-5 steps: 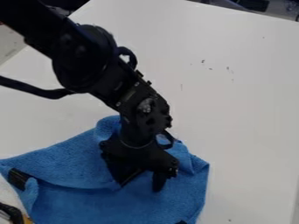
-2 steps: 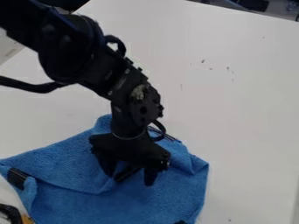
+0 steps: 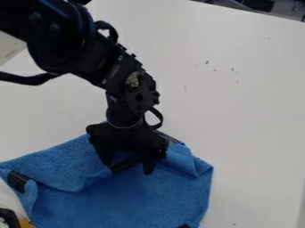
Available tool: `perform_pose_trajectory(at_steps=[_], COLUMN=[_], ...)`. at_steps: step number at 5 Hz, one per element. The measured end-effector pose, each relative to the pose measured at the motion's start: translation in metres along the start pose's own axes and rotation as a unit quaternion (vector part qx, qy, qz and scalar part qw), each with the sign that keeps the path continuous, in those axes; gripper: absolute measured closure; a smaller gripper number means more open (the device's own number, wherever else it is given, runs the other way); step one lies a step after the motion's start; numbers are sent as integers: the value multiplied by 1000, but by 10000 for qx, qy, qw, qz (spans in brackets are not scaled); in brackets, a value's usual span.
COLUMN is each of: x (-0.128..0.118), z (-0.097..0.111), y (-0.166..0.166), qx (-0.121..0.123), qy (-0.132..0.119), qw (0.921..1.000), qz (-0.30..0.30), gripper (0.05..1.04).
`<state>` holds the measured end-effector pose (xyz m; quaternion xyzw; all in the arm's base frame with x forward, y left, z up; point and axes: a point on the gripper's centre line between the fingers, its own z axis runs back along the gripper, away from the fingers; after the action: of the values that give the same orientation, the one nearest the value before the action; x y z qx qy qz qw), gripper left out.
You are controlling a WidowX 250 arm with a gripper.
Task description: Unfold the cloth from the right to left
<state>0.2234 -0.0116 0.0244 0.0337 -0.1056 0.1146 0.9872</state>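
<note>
Hanging low, the gripper (image 3: 129,169) hides some cloth (image 3: 143,200).

My claw (image 3: 127,168) hides the stretch of blue cloth (image 3: 143,200) right behind it. Below the claw, my view's bottom edge cuts off the cloth and a small black piece (image 3: 184,226) I can't identify. Above it, the arm (image 3: 53,35) runs out of frame. Up past it to the right, specks (image 3: 207,62) on the counter (image 3: 238,111) are too small for me to name.
</note>
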Motion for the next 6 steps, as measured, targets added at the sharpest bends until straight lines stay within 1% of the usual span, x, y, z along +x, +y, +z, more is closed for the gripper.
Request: perform_pose_trajectory(at_steps=[1,2,3,4,5,6], x=[4,9,14,17,16,14], z=[-12,-22,-25,-25,-22,-18], y=[4,5,8,9,11,10], qx=[-92,-240,-320,-335,-204,-181], qy=[-32,-46,-80,-80,55,101], qw=[10000,9997,9994,9994,9998,9998], qz=[19,-17,-49,-47,-13,70], gripper=[91,155,404,647,735,437])
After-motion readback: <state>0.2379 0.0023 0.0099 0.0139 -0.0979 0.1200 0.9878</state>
